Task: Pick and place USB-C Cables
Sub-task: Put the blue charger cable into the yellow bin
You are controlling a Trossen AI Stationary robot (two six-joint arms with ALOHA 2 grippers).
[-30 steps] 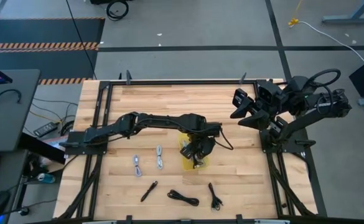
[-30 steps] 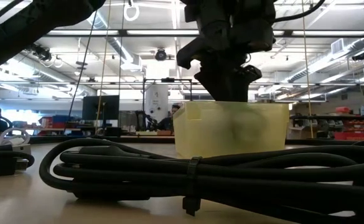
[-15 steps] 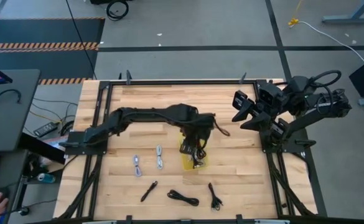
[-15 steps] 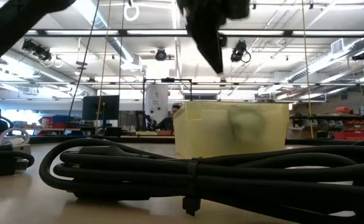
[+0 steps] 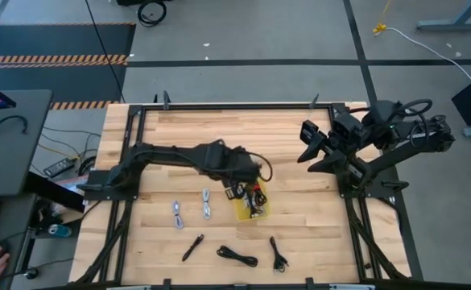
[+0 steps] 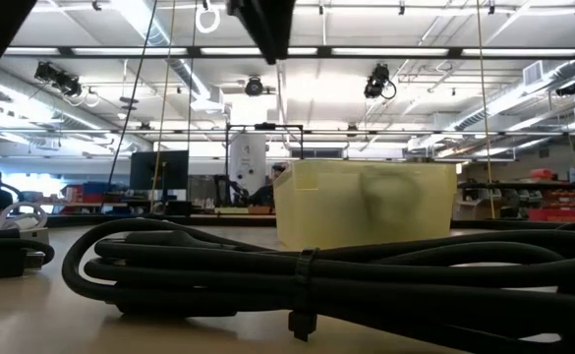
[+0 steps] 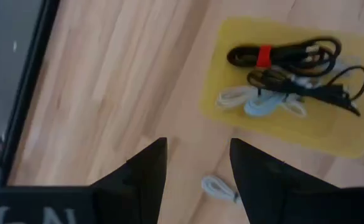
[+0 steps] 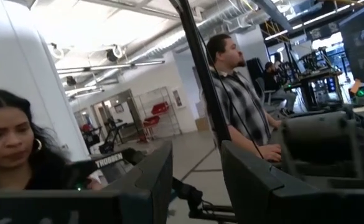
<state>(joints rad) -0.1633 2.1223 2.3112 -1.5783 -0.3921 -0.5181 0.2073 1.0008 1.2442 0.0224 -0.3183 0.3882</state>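
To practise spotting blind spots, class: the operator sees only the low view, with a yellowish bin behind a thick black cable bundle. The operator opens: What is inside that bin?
Observer: The bin holds a black cable with a red tie, another black cable and a white cable.
Operator: Where is the left gripper?
Observer: The left gripper hovers open and empty beside the bin.
Operator: Which cables lie outside it?
Observer: Two light cables and three black cables lie on the table.
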